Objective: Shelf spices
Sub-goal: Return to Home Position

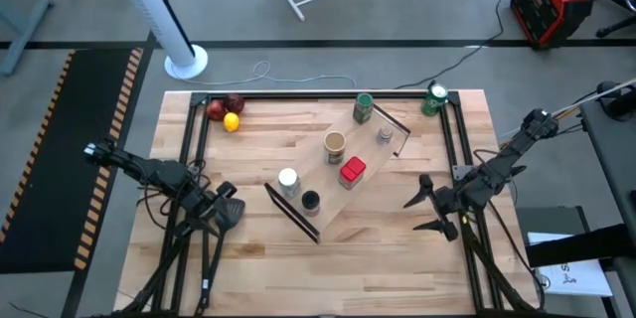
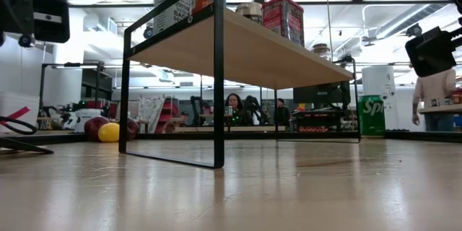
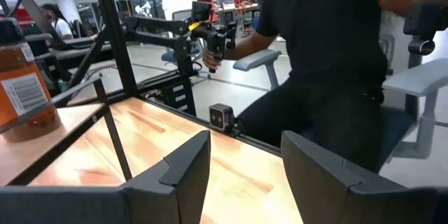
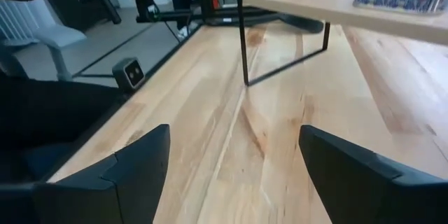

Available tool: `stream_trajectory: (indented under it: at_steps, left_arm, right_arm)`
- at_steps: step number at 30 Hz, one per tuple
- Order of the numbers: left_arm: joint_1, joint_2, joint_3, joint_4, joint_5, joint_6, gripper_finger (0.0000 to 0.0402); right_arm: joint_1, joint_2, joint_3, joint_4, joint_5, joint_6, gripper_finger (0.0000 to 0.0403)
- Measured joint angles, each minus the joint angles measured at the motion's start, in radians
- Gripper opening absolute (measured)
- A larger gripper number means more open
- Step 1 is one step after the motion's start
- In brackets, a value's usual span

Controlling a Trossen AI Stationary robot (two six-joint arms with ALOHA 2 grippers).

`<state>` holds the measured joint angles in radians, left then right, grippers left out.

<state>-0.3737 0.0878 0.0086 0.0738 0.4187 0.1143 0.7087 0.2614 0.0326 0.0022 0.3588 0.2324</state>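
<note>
We see all 6 spices on the shelf (image 1: pixel 333 199), which sits diagonally at ctr of the surface (image 1: pixel 258 258). Red-top jar (image 1: pixel 352 171) stands just beside tan-top jar (image 1: pixel 335 144); white-top jar (image 1: pixel 288 181) is next to black-top jar (image 1: pixel 310 200). Left tool (image 3: pixel 245 161) hangs over the surface's left part w/ fingers apart. Right tool (image 1: pixel 413 215) is near the shelf's right side, fingers apart too.

Table (image 1: pixel 298 278): fills the middle of the high view.
Shelf (image 1: pixel 323 187): on the table's middle, slanting from lower left to upper right.
Jars (image 1: pixel 334 145): six on the shelf, in pairs along its length.
Fruit (image 1: pixel 224 112): table's upper left corner, well apart from the shelf.
Can (image 1: pixel 434 98): table's upper right corner, near the shelf's upper end.
Left gripper (image 1: pixel 231 209): left of the shelf's lower end.
Right gripper (image 1: pixel 417 214): lower right of the shelf.
</note>
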Motion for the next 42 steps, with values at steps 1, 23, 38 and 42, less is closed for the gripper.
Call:
stream_trajectory:
  at_steps: [1,23,38,42]
  left_arm:
    - [0.0,0.006,0.0,0.0,0.0,0.0,0.0165]
    - [0.0,0.15,0.0,0.0,0.0,0.0,0.0165]
    - [0.0,0.228,0.0,0.0,0.0,0.0,0.0165]
    - [0.0,0.244,0.0,0.0,0.0,0.0,0.0165]
  right_arm:
    - [0.0,0.009,0.0,-0.001,0.0,0.002,0.0293]
    - [0.0,0.056,0.005,-0.018,0.0,-0.007,0.027]
    - [0.0,0.055,0.005,-0.018,0.0,-0.006,0.0303]
    - [0.0,0.055,0.005,-0.018,0.0,-0.005,0.0309]
